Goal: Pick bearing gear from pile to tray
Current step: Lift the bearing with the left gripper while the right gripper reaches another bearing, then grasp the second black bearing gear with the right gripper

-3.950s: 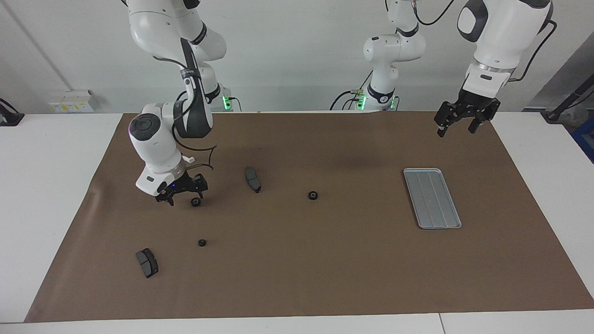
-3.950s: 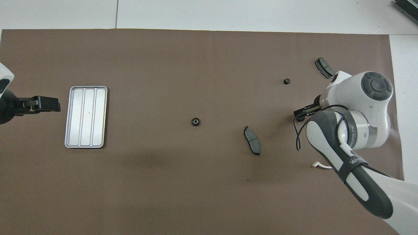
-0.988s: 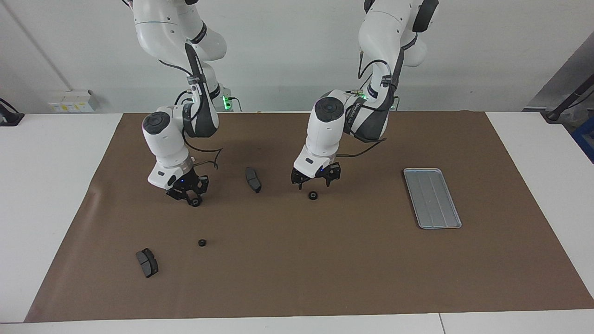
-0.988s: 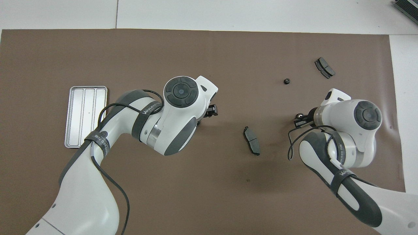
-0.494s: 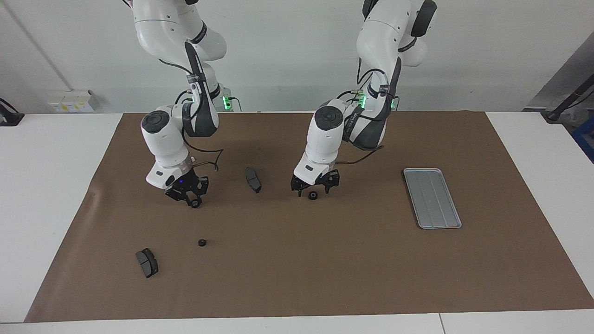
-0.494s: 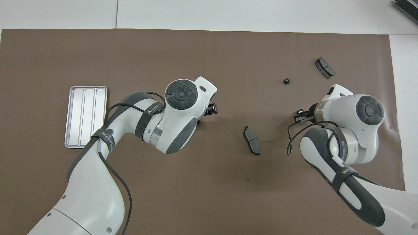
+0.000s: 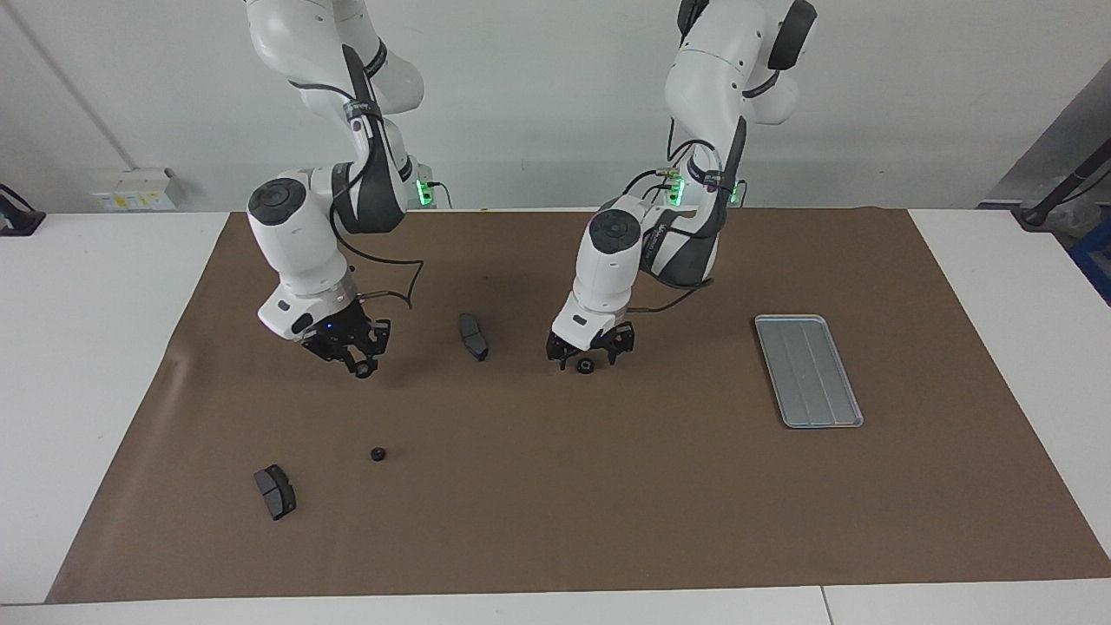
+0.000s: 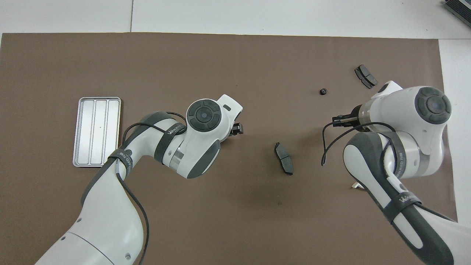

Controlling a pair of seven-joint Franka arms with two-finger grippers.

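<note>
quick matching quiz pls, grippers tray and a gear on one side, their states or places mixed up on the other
1. left gripper
2. right gripper
3. tray
4. loose gear

A. empty, toward the left arm's end of the table
B. shut on the held gear
C. lying beside a brake pad
D. open, low over the middle gear

Pairs: 1-D, 2-B, 3-A, 4-C

A matt brown mat [image 7: 608, 486] is covering the table, while the ridged metal tray [image 7: 809, 371] is showing a dull silver sheen.
</note>
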